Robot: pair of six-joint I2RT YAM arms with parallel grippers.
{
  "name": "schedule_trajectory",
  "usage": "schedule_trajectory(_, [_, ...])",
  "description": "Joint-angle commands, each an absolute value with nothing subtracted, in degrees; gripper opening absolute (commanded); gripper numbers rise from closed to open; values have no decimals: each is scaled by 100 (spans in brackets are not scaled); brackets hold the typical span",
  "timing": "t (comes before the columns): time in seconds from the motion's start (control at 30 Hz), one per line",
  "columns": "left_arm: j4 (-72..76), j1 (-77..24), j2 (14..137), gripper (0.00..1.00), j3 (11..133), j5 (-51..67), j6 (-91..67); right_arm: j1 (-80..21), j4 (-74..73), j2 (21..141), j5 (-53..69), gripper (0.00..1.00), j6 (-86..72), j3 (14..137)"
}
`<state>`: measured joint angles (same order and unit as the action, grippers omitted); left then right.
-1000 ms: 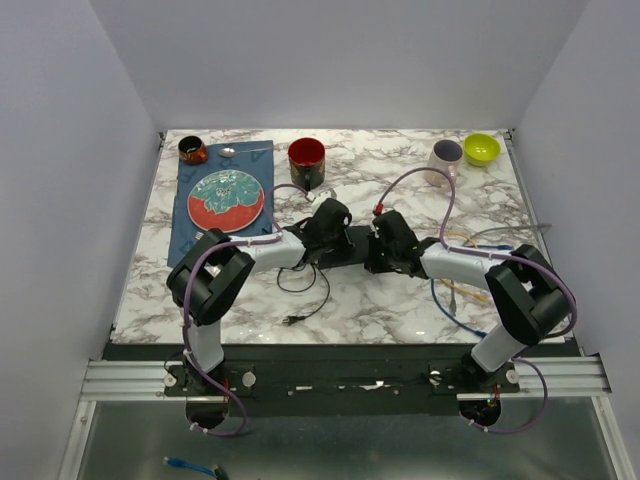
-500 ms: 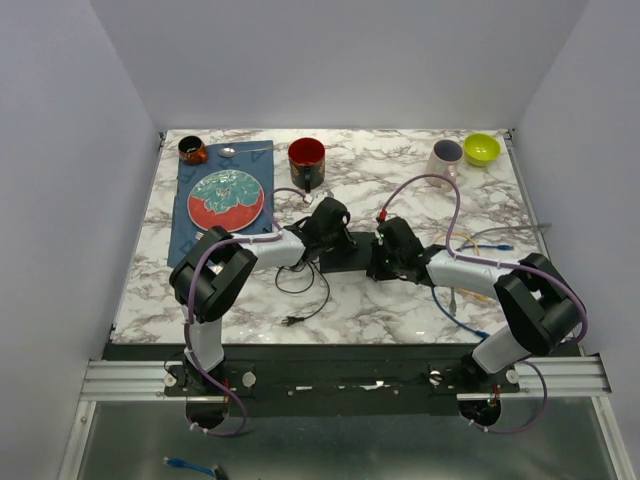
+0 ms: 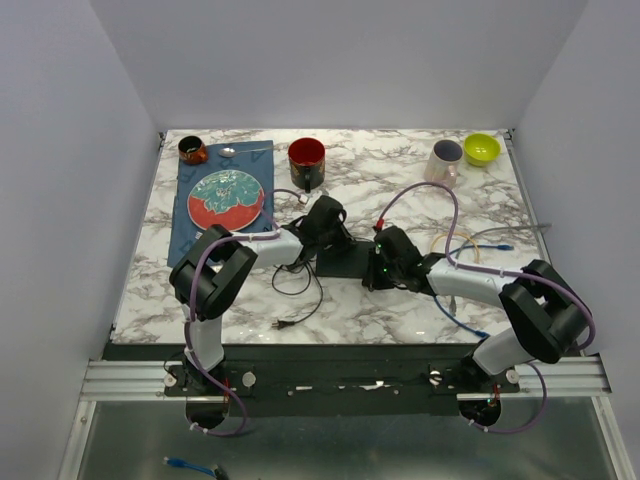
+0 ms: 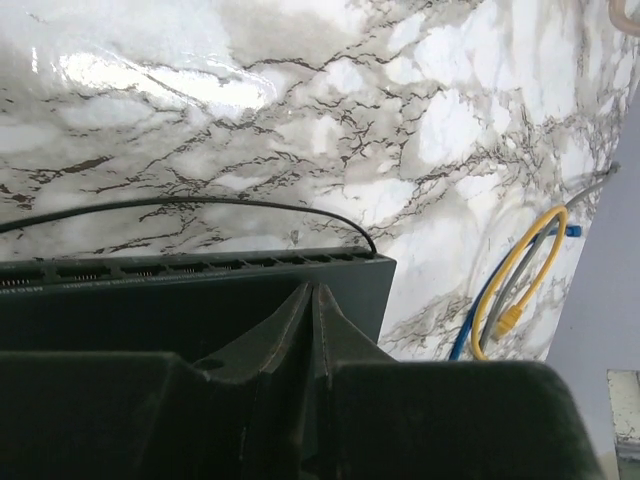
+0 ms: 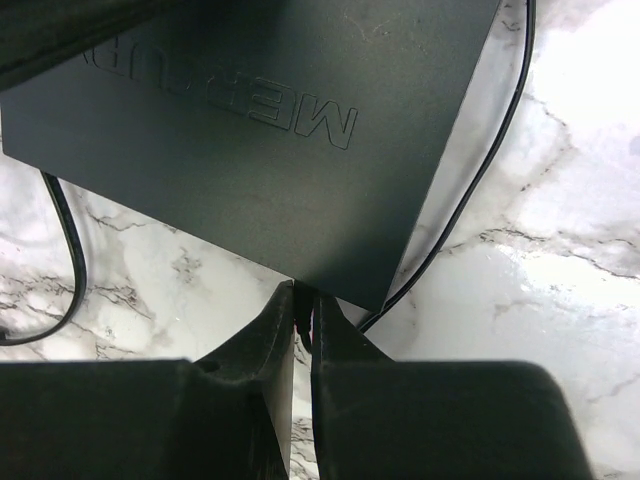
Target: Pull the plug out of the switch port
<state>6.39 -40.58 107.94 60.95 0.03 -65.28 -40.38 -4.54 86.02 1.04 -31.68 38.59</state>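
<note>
The black switch (image 3: 343, 262) lies mid-table and also fills the top of the right wrist view (image 5: 270, 130). My right gripper (image 3: 376, 273) is at its near right edge, shut on a small dark plug (image 5: 307, 300) that meets the switch's edge. My left gripper (image 3: 326, 236) is shut and empty, its closed tips (image 4: 313, 292) resting on the switch's top (image 4: 150, 300) near the port row. A thin black cable (image 5: 470, 190) runs from beside the plug along the switch's side.
The black cable (image 3: 300, 300) loops toward the near edge. Yellow (image 4: 520, 270) and blue cables lie to the right (image 3: 455, 300). At the back are a red mug (image 3: 306, 160), a plate on a blue mat (image 3: 226, 198), a pink mug (image 3: 445, 158) and a yellow bowl (image 3: 481, 148).
My right gripper has moved toward the near edge and a little left. The switch has shifted nearer with it. The loose end of the black cable has slid slightly left.
</note>
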Motion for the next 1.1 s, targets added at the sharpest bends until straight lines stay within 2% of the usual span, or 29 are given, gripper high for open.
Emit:
schedule_trajectory(0.0, [62, -3973, 10855, 19, 5845, -307, -6268, -4192, -1169, 8543, 440, 1, -3252, 3630])
schedule_trajectory(0.1, [70, -3964, 10443, 23, 5696, -466, -5819, -4192, -1318, 8394, 255, 1, -3278, 3735])
schedule_trajectory(0.23, [149, -4016, 9889, 43, 5415, -457, -5222, -4184, -1511, 8271, 27, 1, -3278, 3937])
schedule_trajectory(0.33, [158, -4192, 9493, 52, 5134, -579, -4844, -4184, -1652, 8323, -201, 1, -3208, 4113])
schedule_trajectory(0.63, [255, -5228, 8807, 72, 4720, -1599, -3648, -4157, -1819, 8438, -255, 1, -3076, 4447])
schedule_trajectory(0.87, [730, -5756, 8911, 75, 4553, -2171, -2839, -4122, -1881, 8288, -308, 1, -2892, 4456])
schedule_trajectory(1.07, [747, -5836, 9158, 72, 4570, -2118, -2717, -4104, -1855, 8288, -325, 1, -2865, 4351])
